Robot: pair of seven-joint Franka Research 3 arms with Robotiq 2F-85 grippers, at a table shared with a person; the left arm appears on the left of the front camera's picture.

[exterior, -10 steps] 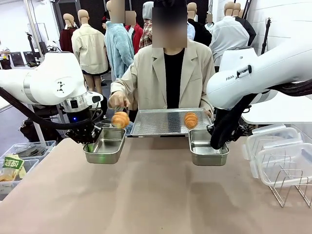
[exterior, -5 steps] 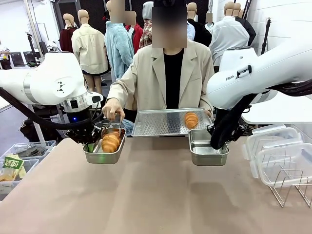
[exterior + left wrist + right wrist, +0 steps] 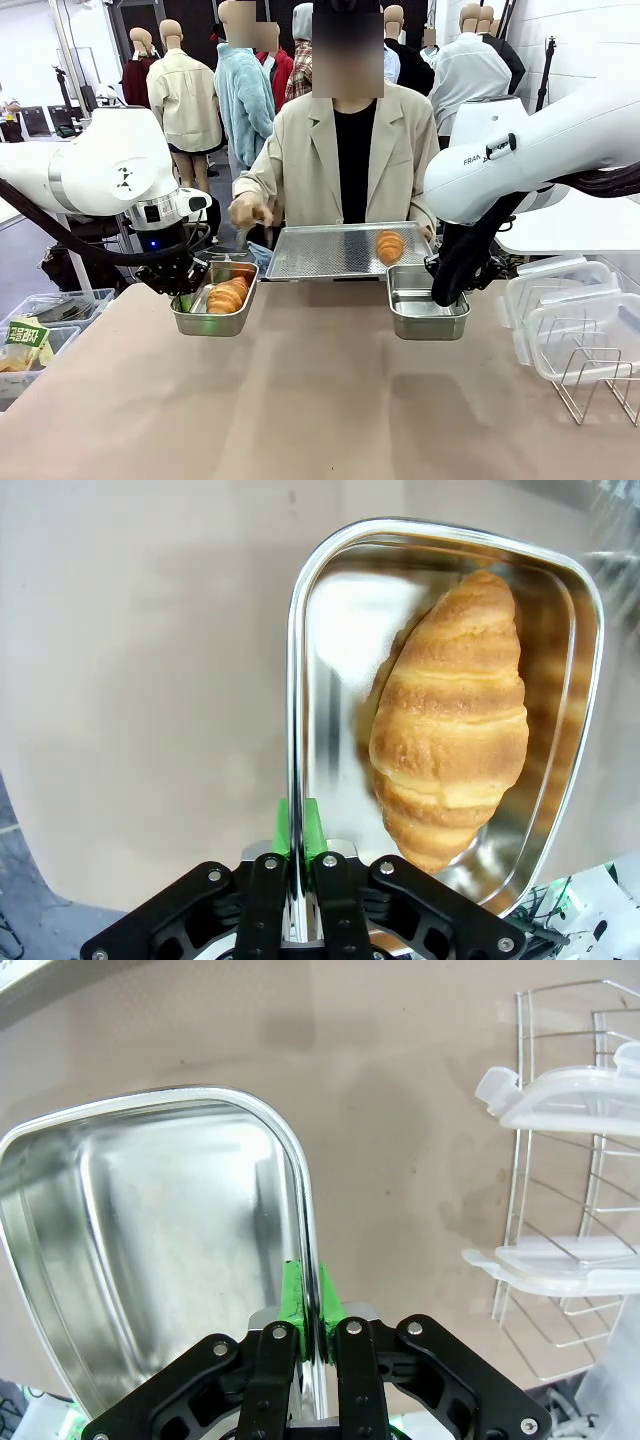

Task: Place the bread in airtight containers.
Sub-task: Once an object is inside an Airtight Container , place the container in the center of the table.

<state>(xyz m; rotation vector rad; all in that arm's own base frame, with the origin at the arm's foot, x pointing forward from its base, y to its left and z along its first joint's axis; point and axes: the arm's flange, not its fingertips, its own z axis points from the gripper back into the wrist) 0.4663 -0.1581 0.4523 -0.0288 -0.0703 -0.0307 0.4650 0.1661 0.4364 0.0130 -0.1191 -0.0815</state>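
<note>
Since the moment before, the person's hand [image 3: 247,210] has risen off the left tin [image 3: 237,318] and now hangs in the air at its 12 o'clock, and the roll [image 3: 228,295] it carried lies inside that tin. In the left wrist view the roll [image 3: 450,720] rests lengthwise on the tin's floor [image 3: 335,630], slanting from 1 o'clock to 7 o'clock.

The left gripper [image 3: 185,300] is clamped on the left tin's rim at the tin's 9 o'clock side; up close, its green pads [image 3: 297,825] pinch the thin steel edge between them. The right gripper [image 3: 445,293] likewise grips the right tin [image 3: 420,322] by the rim at that tin's 3 o'clock side, pads [image 3: 308,1290] pressed on either face of the wall, and this tin [image 3: 150,1240] holds no bread.

A second roll [image 3: 390,245] sits on the perforated tray [image 3: 320,255], toward the tray's 3 o'clock end, at 11 o'clock from the right tin. The tray lies on the far side of the table [image 3: 320,400], between the two tins and the person. Clear lids [image 3: 570,310] rest on a wire rack [image 3: 590,385] at 3 o'clock from the right tin, apart from it.
</note>
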